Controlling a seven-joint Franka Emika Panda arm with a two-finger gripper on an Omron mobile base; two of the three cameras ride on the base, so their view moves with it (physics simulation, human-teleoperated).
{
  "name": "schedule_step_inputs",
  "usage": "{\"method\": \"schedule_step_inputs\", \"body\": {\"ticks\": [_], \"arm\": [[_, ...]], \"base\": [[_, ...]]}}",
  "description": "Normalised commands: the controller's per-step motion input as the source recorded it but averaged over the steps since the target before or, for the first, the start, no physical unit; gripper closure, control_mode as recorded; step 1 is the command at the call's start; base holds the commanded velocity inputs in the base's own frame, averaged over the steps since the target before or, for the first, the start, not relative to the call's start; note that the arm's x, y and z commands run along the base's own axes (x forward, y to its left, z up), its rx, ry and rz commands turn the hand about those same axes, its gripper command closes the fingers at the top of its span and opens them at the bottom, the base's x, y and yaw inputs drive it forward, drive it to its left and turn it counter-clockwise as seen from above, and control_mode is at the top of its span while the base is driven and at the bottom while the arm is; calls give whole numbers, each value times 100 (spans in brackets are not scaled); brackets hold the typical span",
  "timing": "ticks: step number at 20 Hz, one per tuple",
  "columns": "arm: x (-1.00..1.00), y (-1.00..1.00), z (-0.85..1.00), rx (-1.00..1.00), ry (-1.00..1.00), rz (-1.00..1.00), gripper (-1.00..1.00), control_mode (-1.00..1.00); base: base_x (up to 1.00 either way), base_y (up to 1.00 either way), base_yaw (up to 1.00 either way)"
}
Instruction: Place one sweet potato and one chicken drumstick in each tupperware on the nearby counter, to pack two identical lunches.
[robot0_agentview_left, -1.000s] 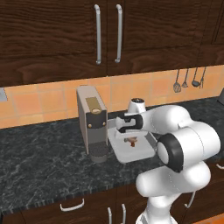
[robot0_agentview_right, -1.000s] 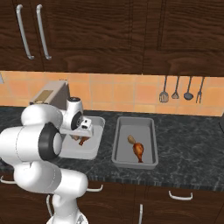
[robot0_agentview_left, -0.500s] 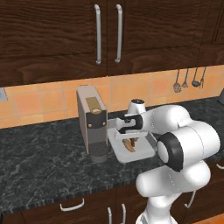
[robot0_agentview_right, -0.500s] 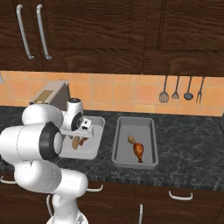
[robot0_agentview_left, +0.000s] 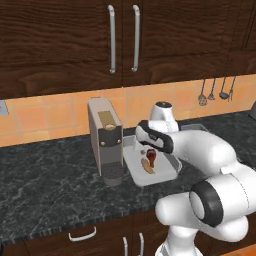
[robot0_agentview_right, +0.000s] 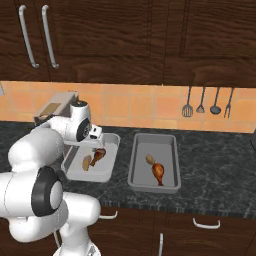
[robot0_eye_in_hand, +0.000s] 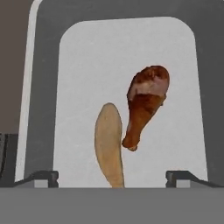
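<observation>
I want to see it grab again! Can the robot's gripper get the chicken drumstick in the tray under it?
Probably yes: the gripper is open right above the chicken drumstick, with nothing between them.

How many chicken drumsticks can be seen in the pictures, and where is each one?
2. One chicken drumstick lies in the left tupperware beside a sweet potato, under the gripper. The other drumstick lies in the right tupperware.
</observation>
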Motion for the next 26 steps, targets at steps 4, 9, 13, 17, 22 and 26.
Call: {"method": "schedule_step_inputs", "body": {"ticks": [4,9,13,17,22,26], "arm": [[-100,0,78,0,-13,0,-100,-100],[-100,-9,72,0,-16,0,-100,-100],[-95,-5,77,0,-4,0,-100,-100],[-39,-2,33,-5,-10,0,-100,-100],[-30,-1,62,2,8,0,-100,-100],[-22,1,87,2,0,3,-100,-100]], "base": [[0,0,0],[0,0,0],[0,0,0],[0,0,0],[0,0,0],[0,0,0]]}}
